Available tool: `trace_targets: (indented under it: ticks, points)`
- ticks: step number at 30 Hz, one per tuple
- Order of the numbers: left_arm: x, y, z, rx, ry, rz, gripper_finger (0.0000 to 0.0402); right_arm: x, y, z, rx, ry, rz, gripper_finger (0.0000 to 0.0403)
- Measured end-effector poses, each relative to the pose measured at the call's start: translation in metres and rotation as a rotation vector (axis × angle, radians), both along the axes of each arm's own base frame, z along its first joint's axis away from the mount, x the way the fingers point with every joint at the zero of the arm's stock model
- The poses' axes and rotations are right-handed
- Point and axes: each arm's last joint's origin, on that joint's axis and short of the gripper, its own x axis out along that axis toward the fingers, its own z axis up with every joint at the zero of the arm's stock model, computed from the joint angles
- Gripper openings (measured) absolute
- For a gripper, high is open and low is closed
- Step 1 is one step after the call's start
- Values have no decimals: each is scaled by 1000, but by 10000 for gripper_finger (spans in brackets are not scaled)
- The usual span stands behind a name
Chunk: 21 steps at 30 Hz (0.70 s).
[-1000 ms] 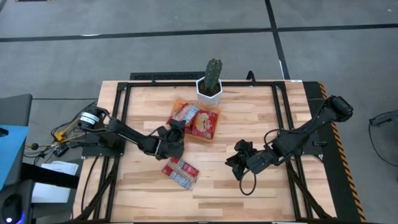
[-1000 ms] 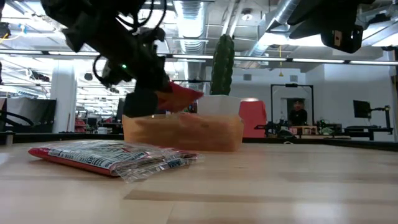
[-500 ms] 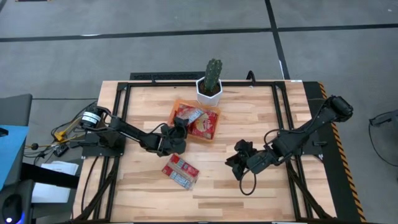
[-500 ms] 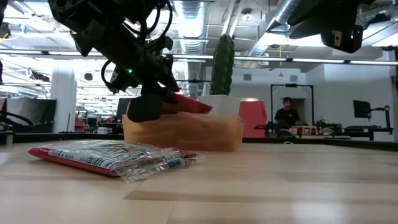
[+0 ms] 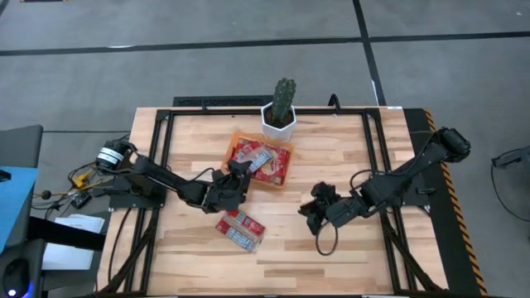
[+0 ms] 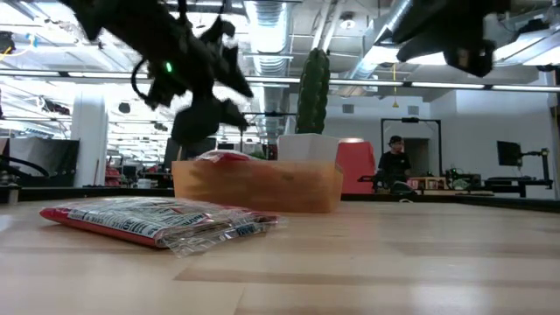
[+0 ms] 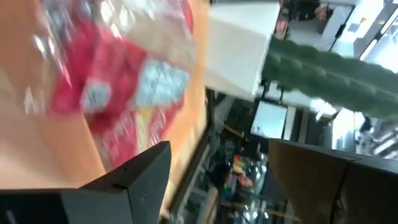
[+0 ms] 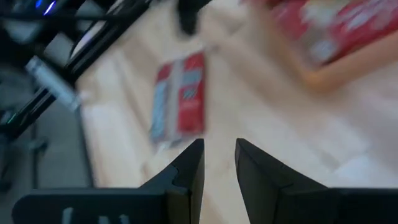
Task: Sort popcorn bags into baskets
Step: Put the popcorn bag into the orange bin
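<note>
The orange basket (image 5: 233, 149) stands left of the table's middle and holds several red popcorn bags (image 5: 263, 160). One bag's top (image 6: 226, 156) shows just over the basket's near wall (image 6: 262, 185). Another red popcorn bag (image 5: 240, 229) lies flat on the table nearer the front edge. My left gripper (image 5: 238, 172) hangs open above the basket's near left corner, clear of the bags (image 7: 118, 81). My right gripper (image 5: 313, 217) hovers right of centre, open by a narrow gap with nothing between its fingers (image 8: 219, 162).
A white pot with a cactus (image 5: 281, 103) stands just behind the basket's far edge. Black frame rails run along the table's sides. Bare wood lies between the loose bag and my right gripper. A person stands far off in the room behind the table.
My left gripper carried a red popcorn bag over the basket's near left corner, opened and let it go. The bag dropped into the basket and now lies there. The gripper has since risen a little above the basket.
</note>
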Motion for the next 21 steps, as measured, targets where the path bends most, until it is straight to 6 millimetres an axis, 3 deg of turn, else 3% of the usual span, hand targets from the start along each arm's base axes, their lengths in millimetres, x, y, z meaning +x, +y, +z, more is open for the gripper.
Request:
trace_targets:
  ticks: [7, 13, 17, 21]
  points:
    - [-23, -19, 51, 79, 10, -160, 261, 21, -50, 3, -111, -17, -122, 116]
    - [-54, -15, 101, 303, 127, -207, 261, 40, -107, 3, -149, -19, -117, 116]
    - [-75, -7, 128, 445, 204, -246, 261, 54, -135, -11, -144, 23, -85, 116]
    - [-91, 0, 146, 553, 265, -260, 261, 77, -151, -33, -133, 121, -11, 116]
